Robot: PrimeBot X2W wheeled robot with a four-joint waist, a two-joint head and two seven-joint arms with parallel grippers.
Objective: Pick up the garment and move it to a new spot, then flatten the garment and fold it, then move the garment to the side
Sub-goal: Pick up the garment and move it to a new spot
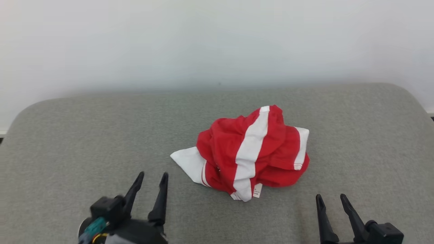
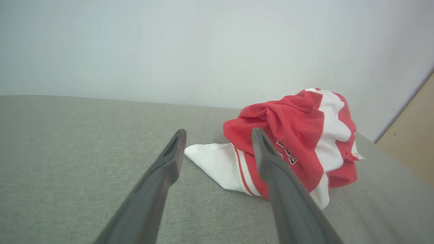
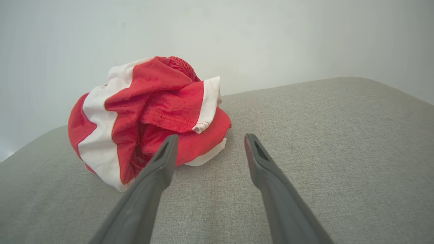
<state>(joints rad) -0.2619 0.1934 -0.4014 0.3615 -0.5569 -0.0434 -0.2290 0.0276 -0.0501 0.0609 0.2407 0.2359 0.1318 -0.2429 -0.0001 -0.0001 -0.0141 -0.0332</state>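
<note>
Garment (image 1: 251,152): red with white bands, crumpled in a heap near the middle of the grey surface (image 1: 84,135). A white corner sticks out toward the robot's left. The folds hide its outline, so the type of garment is unclear.

Small white label (image 1: 257,190) at the heap's near edge, print illegible. Left wrist view: dark lettering (image 2: 286,154) on the red cloth, partly behind a finger, unreadable.

Left gripper (image 1: 152,176): jaws apart and empty, near the white corner, not touching it.

Right gripper (image 1: 331,197): jaws apart and empty, clear of the heap. Its body is cut off at the bottom edge.
</note>
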